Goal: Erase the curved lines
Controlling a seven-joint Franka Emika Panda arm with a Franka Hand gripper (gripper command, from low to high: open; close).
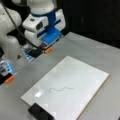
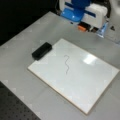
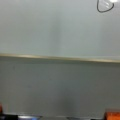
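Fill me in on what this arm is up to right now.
A Franka arm is set to erase the curve lines from a white board on a grey table. The stroke is still intact in both front views. The gripper is off the board, above the table beyond the board's far edge, holding nothing. The black eraser lies untouched at the middle of the board's short edge.

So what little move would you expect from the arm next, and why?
Probably a reach across the whiteboard toward the black eraser at the middle of its short edge. The wavy marker line is whole and untouched, the eraser lies unheld on the board's edge, and the pincer hangs empty over the grey table, off the board on the long side next to the eraser's side.
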